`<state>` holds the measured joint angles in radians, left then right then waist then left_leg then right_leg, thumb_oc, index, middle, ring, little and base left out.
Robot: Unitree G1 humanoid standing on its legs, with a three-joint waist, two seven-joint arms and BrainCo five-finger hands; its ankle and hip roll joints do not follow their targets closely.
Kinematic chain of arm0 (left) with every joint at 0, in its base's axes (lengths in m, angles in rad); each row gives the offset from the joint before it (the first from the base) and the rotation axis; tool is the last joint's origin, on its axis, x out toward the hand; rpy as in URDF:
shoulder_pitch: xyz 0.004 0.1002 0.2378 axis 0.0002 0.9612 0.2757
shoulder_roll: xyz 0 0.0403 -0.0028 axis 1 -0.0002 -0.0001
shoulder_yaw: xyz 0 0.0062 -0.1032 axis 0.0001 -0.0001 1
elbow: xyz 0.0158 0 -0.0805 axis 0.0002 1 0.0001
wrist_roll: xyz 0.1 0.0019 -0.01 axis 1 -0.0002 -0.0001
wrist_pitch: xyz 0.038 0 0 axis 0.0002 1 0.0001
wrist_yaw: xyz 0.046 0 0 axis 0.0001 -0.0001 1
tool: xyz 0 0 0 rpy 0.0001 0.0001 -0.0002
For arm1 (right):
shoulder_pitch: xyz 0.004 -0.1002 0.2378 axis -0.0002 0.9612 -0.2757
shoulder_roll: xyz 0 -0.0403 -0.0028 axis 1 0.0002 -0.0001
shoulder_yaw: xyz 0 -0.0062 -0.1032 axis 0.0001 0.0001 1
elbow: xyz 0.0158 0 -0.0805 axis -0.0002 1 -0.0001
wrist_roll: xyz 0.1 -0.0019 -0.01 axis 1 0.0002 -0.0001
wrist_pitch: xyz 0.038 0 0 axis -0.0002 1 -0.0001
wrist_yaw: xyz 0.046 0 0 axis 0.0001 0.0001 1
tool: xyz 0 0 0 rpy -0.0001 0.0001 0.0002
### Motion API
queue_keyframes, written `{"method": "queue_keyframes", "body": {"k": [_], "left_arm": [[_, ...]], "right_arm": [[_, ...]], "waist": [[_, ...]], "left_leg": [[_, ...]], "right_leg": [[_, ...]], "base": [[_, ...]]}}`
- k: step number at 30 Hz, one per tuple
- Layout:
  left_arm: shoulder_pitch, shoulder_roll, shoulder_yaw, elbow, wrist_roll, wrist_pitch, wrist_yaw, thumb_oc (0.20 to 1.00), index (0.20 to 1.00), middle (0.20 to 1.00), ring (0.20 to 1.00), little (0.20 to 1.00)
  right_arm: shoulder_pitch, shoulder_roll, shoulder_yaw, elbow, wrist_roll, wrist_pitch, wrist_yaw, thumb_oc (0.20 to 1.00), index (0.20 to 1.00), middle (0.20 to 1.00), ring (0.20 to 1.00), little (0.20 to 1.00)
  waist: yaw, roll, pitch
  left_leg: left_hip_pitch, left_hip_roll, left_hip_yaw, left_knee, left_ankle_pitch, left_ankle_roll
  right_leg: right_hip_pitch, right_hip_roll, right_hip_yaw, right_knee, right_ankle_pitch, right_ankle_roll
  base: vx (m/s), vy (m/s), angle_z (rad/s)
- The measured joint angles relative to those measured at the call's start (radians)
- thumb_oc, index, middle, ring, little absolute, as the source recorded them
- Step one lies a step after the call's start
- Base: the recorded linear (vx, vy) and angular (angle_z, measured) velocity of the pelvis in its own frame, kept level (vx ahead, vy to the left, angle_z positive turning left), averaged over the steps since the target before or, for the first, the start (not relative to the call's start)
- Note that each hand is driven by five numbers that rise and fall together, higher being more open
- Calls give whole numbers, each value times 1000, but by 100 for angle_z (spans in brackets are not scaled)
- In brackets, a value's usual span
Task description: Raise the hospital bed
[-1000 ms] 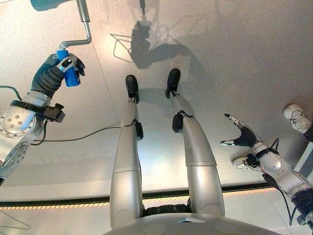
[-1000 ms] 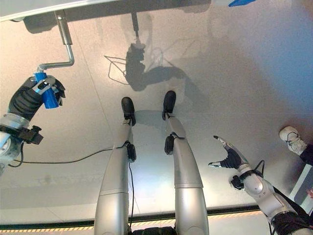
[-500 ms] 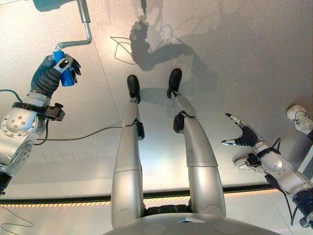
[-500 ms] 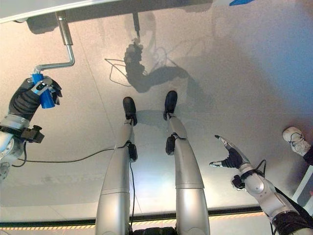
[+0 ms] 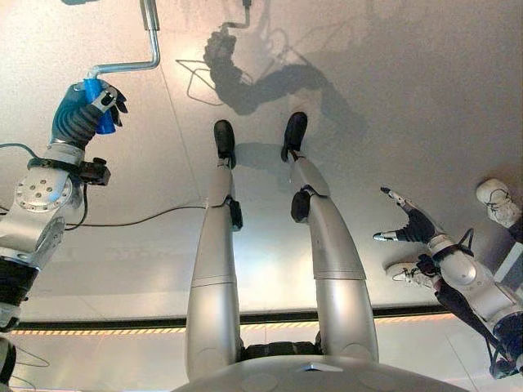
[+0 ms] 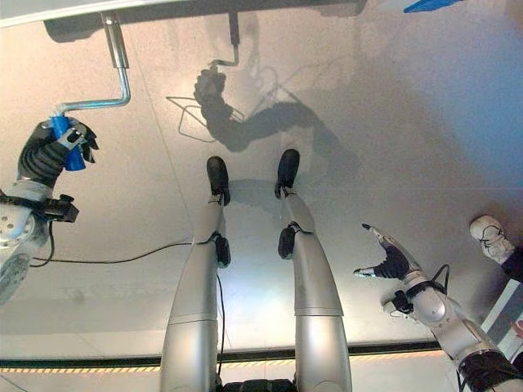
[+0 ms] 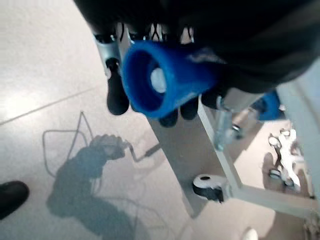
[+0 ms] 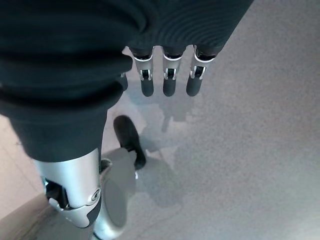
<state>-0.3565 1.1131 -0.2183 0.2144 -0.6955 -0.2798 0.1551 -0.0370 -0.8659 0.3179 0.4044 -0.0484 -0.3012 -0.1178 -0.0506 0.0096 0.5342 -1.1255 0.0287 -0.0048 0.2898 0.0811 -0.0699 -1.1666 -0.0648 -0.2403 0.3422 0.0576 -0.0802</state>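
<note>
- The right hand (image 5: pixel 413 226) hangs low at the robot's right side above the pale grey floor (image 5: pixel 409 98), fingers straight and spread, holding nothing.
- Beside that arm a person's two white shoes stand on the floor: one (image 5: pixel 403 272) close to the forearm, the other (image 5: pixel 494 198) further out to the right.
- Further off, on the robot's left, the left hand (image 5: pixel 88 106) is curled round the blue cylindrical plastic grip (image 7: pixel 167 77) of the bed's crank; the grip's open round end shows past the dark fingertips (image 7: pixel 118 99).
- From the grip, the one bent silver metal crank handle (image 5: pixel 131 59) runs right, then turns away towards the hospital bed's pale frame (image 6: pixel 57 8), the farthest thing.
- In the left wrist view one white caster wheel (image 7: pixel 207 186) sits under the bed's grey frame bar (image 7: pixel 260 194).
</note>
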Motion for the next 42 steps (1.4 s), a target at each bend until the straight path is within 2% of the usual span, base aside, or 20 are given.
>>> {"method": "queue_keyframes", "body": {"k": [4,7,10,13,17,22,28,37,42], "left_arm": [[-69,-8,-35,82,15,1,14,200,200,200,200,200],[-139,-13,-81,156,16,7,22,200,200,200,200,200],[-186,-36,-87,214,36,11,33,200,200,200,200,200],[-281,-60,-148,291,54,23,44,200,200,200,200,200],[-452,-88,-240,418,94,42,52,200,200,200,200,200],[-579,-182,-291,515,136,49,55,200,200,200,200,200],[-640,-235,-336,553,172,54,65,200,200,200,200,200],[-692,-243,-394,546,214,57,102,200,200,200,200,200],[-720,-247,-424,531,234,78,122,200,200,200,200,200]], "right_arm": [[-1,-5,10,2,3,0,2,1000,1000,1000,1000,1000],[-19,-2,19,7,3,1,8,1000,1000,1000,1000,1000],[-33,-2,36,10,3,1,9,1000,1000,1000,1000,1000],[-46,5,67,16,4,2,14,1000,1000,1000,1000,1000],[-91,56,91,30,23,2,19,1000,1000,1000,1000,1000],[-105,73,129,31,32,3,21,1000,1000,1000,1000,1000],[-123,77,160,30,45,3,20,1000,1000,1000,1000,1000],[-128,82,170,32,66,3,21,1000,1000,1000,1000,1000],[-128,88,174,32,69,3,21,1000,1000,1000,1000,1000]], "waist": [[-32,-8,-2],[-36,-13,-2],[-65,-20,-2],[-76,-35,-3],[-106,-78,-4],[-130,-90,-3],[-126,-94,-4],[-130,-97,-4],[-134,-104,-6]], "left_leg": [[-22,3,-1,21,-4,6],[-37,4,-2,30,-4,11],[-57,3,-1,45,-10,21],[-71,3,1,63,-16,28],[-101,3,0,80,-21,39],[-152,-1,6,123,-37,59],[-170,0,21,152,-58,68],[-193,-3,32,177,-66,77],[-196,-9,42,180,-66,84]], "right_leg": [[0,5,-2,-20,13,17],[0,8,-2,-37,28,20],[0,10,-2,-63,48,32],[0,11,2,-76,58,41],[-3,16,2,-114,83,57],[-31,16,17,-122,97,61],[-42,18,35,-120,100,64],[-64,13,46,-108,104,70],[-73,10,65,-102,108,76]], "base": [[2,18,-2],[1,9,-2],[6,42,-5],[8,17,-6],[8,25,-3],[5,10,-3],[12,1,-6],[3,-6,-2],[-1,-5,-1]]}}
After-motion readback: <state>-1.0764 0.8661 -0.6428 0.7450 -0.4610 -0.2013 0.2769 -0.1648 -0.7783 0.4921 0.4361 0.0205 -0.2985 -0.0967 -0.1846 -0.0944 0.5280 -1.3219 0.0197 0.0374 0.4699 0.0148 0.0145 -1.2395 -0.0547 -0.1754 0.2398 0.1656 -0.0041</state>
